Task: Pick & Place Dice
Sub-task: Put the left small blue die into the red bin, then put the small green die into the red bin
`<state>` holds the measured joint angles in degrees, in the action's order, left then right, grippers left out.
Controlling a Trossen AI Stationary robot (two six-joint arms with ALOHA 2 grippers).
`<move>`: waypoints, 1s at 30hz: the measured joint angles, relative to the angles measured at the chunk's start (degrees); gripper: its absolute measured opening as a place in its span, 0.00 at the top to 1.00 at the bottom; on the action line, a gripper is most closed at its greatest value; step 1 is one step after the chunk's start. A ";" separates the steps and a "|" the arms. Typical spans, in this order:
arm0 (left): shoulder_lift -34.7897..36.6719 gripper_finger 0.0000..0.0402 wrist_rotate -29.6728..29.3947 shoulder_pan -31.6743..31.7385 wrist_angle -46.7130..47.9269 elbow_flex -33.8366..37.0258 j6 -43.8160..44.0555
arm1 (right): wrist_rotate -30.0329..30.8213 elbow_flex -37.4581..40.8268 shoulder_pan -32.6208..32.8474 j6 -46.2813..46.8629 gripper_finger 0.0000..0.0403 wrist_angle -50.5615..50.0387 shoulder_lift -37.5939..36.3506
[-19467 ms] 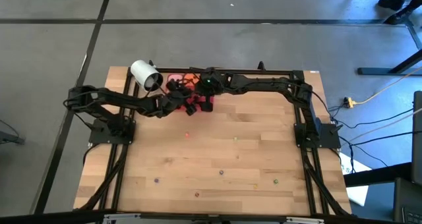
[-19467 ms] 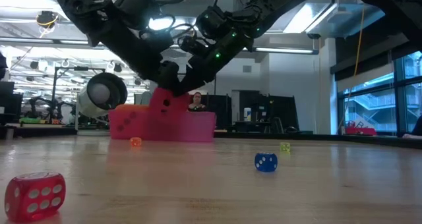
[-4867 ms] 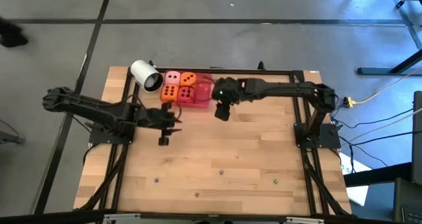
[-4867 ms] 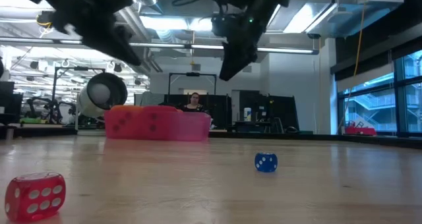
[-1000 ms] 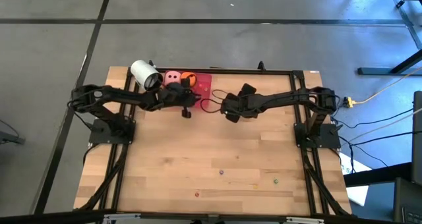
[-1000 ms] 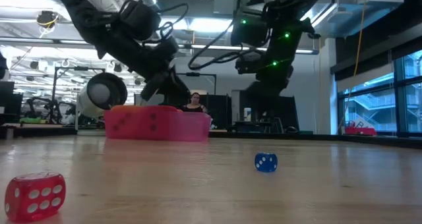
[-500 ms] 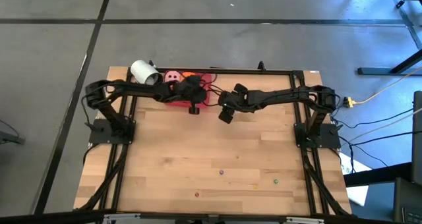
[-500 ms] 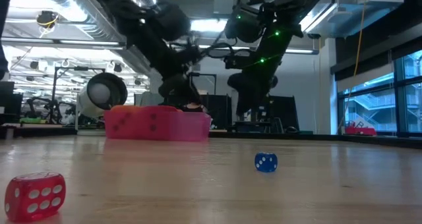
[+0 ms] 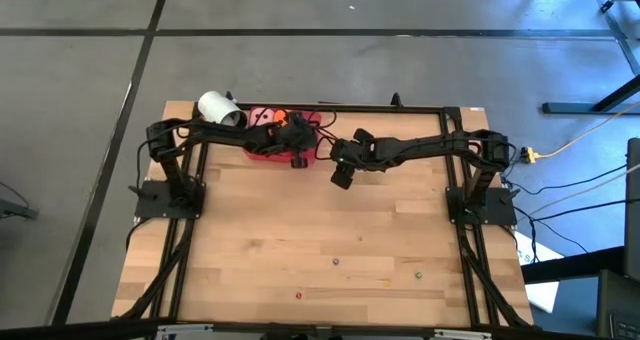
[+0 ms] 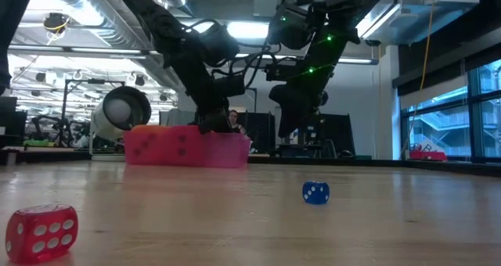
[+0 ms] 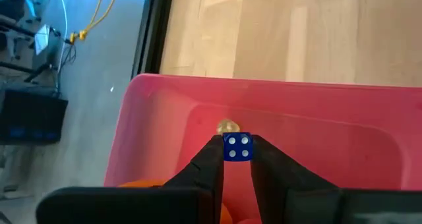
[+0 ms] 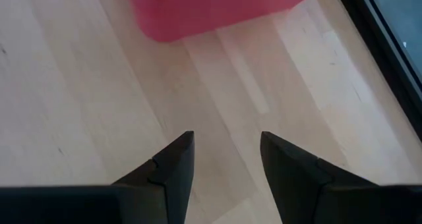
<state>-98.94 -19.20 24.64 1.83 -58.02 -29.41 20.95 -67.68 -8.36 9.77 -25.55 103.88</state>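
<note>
A red tray [image 9: 258, 148] stands at the table's far edge, left of the middle. A pale pink die [image 9: 262, 115] and an orange die [image 9: 281, 116] lie in it; the other big dice are hidden under my left arm. My left gripper [image 9: 297, 152] hangs over the tray's right end [image 11: 277, 112], shut on a tiny blue die [image 11: 237, 147]. A tiny yellowish die [image 11: 227, 126] lies on the tray floor below it. My right gripper [image 9: 342, 175] is open and empty above bare wood just right of the tray [image 12: 211, 10]. My left gripper pinches the tiny blue die by two opposite faces [image 11: 226, 148] between its two fingertips, with the four-pip face toward the wrist camera. The fingers slant down from above. The die is lifted clear above the tray floor.
A white cylinder [image 9: 220, 110] lies left of the tray. Small dice lie on the near half of the table [image 9: 335, 262], among them a blue one [image 10: 315, 192] and a red one [image 10: 41, 231]. Black frame rails run along the left and right sides.
My left gripper has gone a little toward the table's right edge, to over the tray's right end. My right gripper has gone away from the tray and down, and has turned somewhat.
</note>
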 joint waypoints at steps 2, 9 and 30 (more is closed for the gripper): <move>0.00 0.86 0.04 0.12 -0.09 0.00 -0.15 | 0.00 0.00 0.00 -0.03 0.56 0.03 0.00; 0.00 0.82 0.28 0.73 -0.07 0.00 1.38 | 0.00 0.00 0.00 -0.16 0.56 0.01 0.00; 3.83 0.79 -3.88 -1.54 2.27 0.00 3.29 | -4.47 0.00 0.63 -1.02 0.56 0.21 -0.02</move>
<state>-95.11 -23.07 23.10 4.10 -58.02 -26.12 16.48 -67.68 -7.73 8.74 -25.34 103.85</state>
